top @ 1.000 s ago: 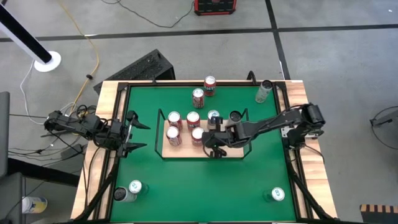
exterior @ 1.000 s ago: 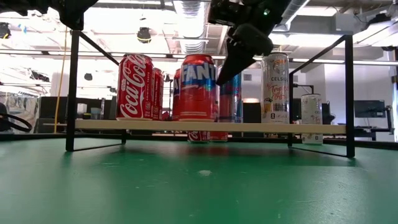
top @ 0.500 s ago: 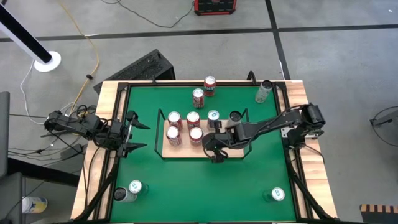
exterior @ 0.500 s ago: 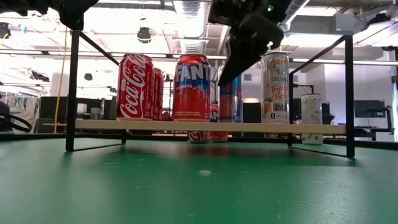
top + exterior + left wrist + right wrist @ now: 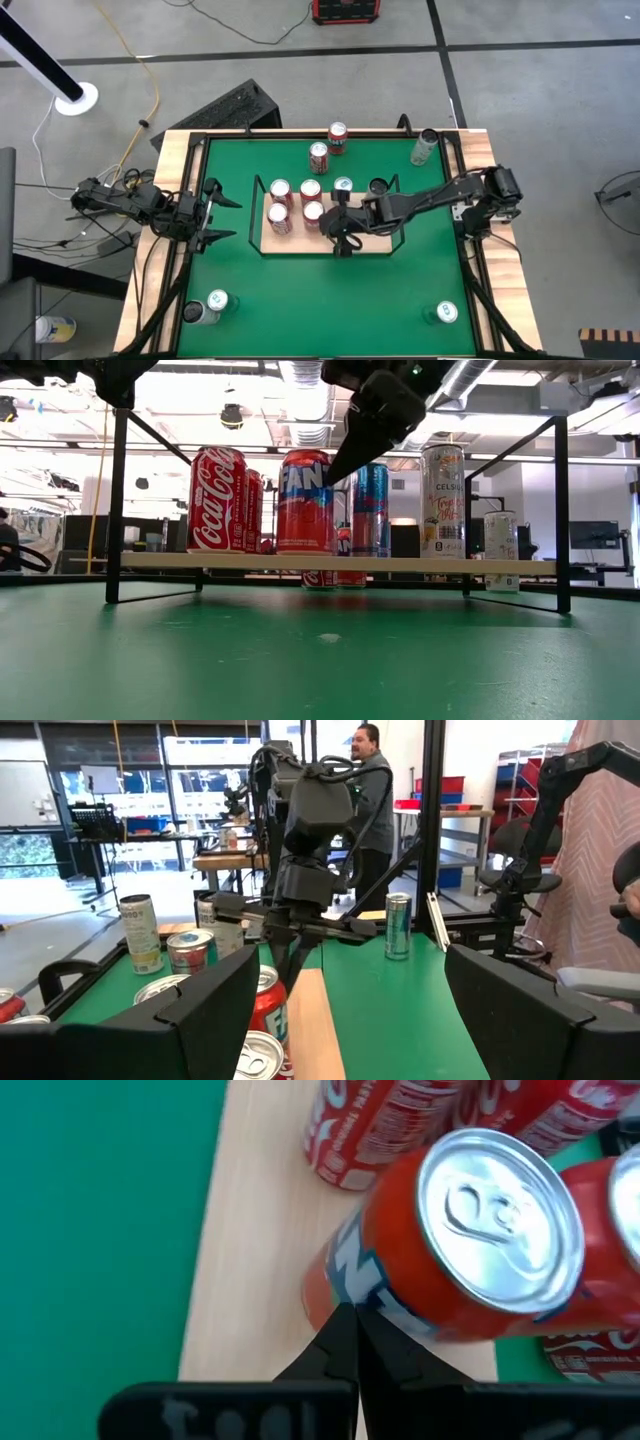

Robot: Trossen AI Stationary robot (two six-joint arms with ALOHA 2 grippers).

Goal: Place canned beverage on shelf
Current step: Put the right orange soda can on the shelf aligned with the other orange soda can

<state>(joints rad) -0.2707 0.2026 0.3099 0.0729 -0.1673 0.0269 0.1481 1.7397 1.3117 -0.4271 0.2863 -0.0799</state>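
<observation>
Fingertips of the right gripper are pinched together, empty, touching the side of the upright red Fanta can on the flat light-wood shelf, pointing toward the other cans. Left gripper waits wide open, well apart at the table edge.

"Coca-Cola" on red can; "CELSIUS" on white can

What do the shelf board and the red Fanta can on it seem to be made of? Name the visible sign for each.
The shelf looks like pale, unvarnished wood: light tan, matte, with faint grain in the right wrist view. The Fanta can looks like thin metal, probably aluminium: a bare silvery top with pull tab, and glossy red printed sides.
</observation>
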